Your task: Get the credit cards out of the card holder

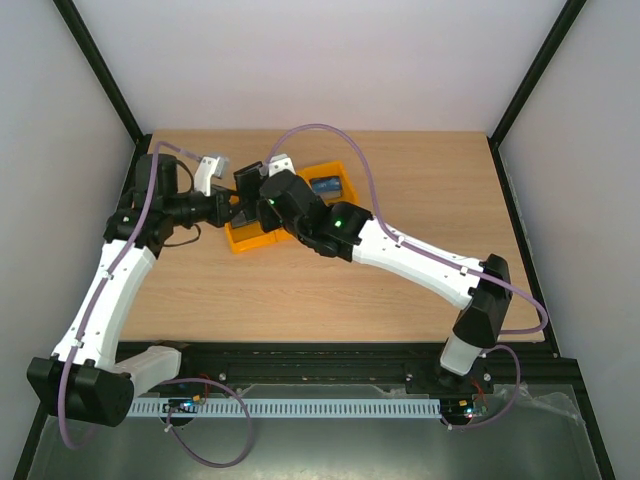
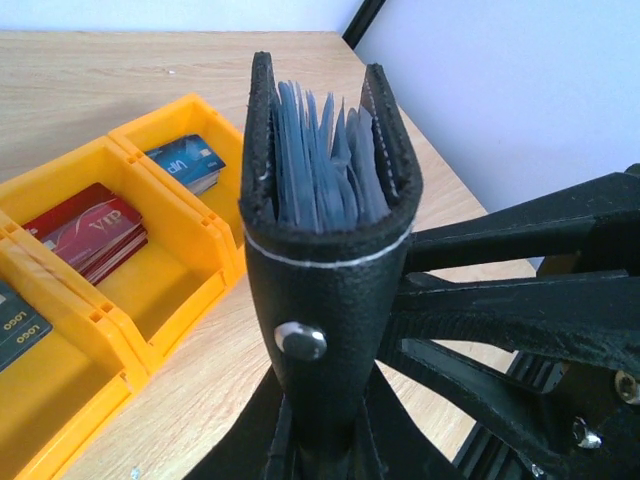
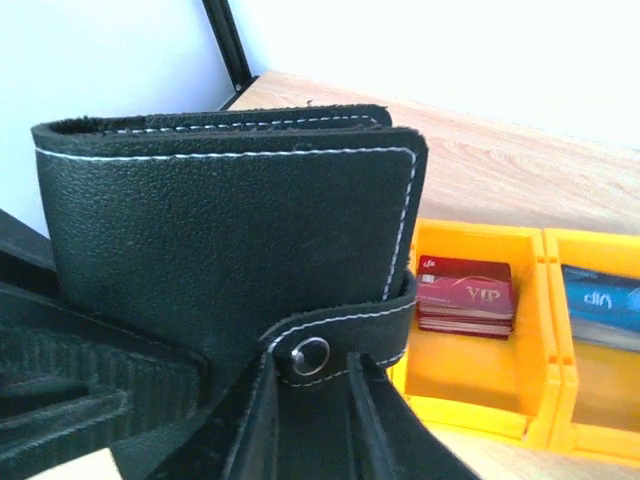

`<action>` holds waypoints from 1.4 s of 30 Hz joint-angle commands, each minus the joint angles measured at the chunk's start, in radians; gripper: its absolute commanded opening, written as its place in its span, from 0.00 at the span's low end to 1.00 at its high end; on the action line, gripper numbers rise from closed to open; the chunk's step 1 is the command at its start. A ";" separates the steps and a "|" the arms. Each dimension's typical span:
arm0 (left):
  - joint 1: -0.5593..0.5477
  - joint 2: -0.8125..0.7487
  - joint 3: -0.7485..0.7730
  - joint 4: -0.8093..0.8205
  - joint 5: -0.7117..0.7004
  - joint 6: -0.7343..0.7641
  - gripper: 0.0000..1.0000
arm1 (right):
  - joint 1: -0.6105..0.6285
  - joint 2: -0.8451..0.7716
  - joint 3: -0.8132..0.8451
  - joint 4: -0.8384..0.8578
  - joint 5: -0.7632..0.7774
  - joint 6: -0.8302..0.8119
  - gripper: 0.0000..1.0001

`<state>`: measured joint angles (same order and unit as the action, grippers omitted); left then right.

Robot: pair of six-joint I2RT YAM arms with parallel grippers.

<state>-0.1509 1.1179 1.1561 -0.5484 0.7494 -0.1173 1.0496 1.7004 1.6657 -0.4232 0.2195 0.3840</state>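
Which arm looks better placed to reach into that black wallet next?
Right, probably. The left gripper seems to clamp the card holder upright, pockets upward; the right gripper meets its flat side, above the yellow bins.

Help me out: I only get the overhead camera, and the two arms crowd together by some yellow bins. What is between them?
Observer: A black card holder, gripped in the left end effector.
Operator: Is it closed?
Observer: Yes, its strap is snapped shut, but its covers stand apart at the far edge, and blue-grey pockets show between them.
Operator: I can spot a blue card in one yellow bin. Anything else in the bins?
Observer: Yes. A stack of red cards marked VIP lies in the next bin.
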 commanded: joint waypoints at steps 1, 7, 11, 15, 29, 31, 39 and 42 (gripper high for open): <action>-0.011 -0.030 -0.007 -0.047 0.149 -0.002 0.02 | -0.044 0.017 0.016 -0.036 0.244 -0.001 0.12; 0.022 -0.053 -0.004 -0.056 0.152 0.002 0.02 | -0.320 -0.074 -0.186 -0.095 0.302 0.013 0.02; 0.043 -0.075 -0.021 -0.062 0.149 0.017 0.02 | -0.622 -0.161 -0.423 -0.017 0.162 -0.009 0.03; 0.047 -0.077 -0.021 -0.084 0.126 0.040 0.02 | -0.660 -0.227 -0.436 -0.009 0.043 -0.056 0.08; 0.040 -0.051 0.148 -0.322 0.153 0.344 0.02 | -0.454 -0.444 -0.451 0.325 -1.088 -0.228 0.42; 0.031 -0.064 0.209 -0.399 0.188 0.435 0.02 | -0.442 -0.456 -0.464 0.424 -1.173 -0.195 0.43; 0.011 -0.124 0.280 -0.603 0.284 0.648 0.02 | -0.321 -0.453 -0.426 0.509 -1.249 -0.244 0.43; 0.010 -0.145 0.304 -0.614 0.324 0.648 0.02 | -0.309 -0.445 -0.417 0.504 -1.254 -0.252 0.41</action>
<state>-0.1371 0.9997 1.4136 -1.0863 0.9752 0.4492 0.7269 1.2568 1.2133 0.0235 -0.9722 0.1619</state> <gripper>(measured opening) 0.093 0.420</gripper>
